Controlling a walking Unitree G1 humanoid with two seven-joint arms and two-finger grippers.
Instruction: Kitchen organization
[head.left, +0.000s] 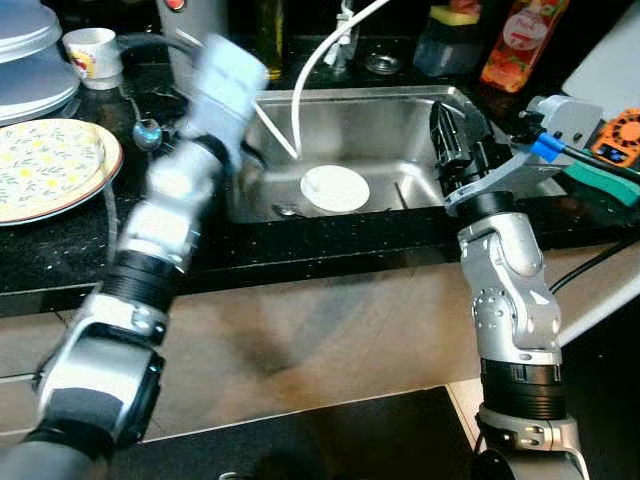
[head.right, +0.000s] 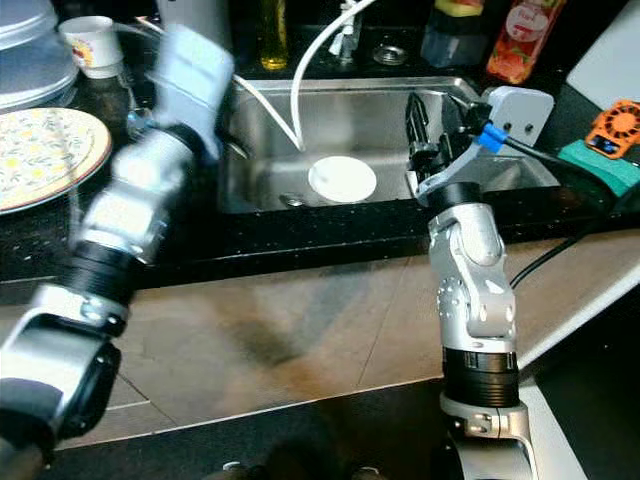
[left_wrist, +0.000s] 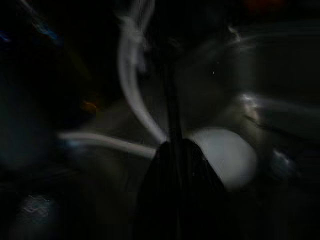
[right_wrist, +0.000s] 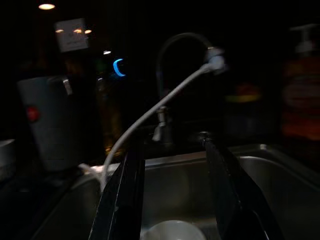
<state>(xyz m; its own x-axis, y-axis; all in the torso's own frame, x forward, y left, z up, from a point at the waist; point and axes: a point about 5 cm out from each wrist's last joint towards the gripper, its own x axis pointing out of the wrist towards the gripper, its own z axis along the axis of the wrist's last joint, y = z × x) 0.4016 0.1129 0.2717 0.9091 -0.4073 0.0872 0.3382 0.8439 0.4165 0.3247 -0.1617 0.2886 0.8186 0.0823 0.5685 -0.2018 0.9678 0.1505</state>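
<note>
- Left eye view: your item is the white plate (head.left: 335, 188), lying flat on the floor of the steel sink (head.left: 400, 110), beside the drain and apart from the walls. The white hose (head.left: 318, 60) drops in just behind it. The left gripper (head.left: 228, 70) is motion-blurred over the sink's left rim; you cannot tell how its fingers stand. The right gripper (head.left: 443, 135) hangs over the sink's right side, well clear of the plate.
- Right eye view: same layout. A patterned plate (head.right: 45, 150) sits on the black tabletop (head.right: 300, 235) to the left, with a cup (head.right: 90, 45) behind it.
- Left wrist view: dark and smeared; the plate shows as a pale disc just past the black fingers (left_wrist: 177, 190), which seem closed together, though blur forbids certainty.
- Right wrist view: the fingers (right_wrist: 125, 195) stand apart, empty, with the plate's edge low between them.
- Handling, by judgement: rigid, light, breakable, probably wet and slick. Lying flat, it offers little purchase; you should pinch the raised rim, one finger under the lip, and lift slowly.
</note>
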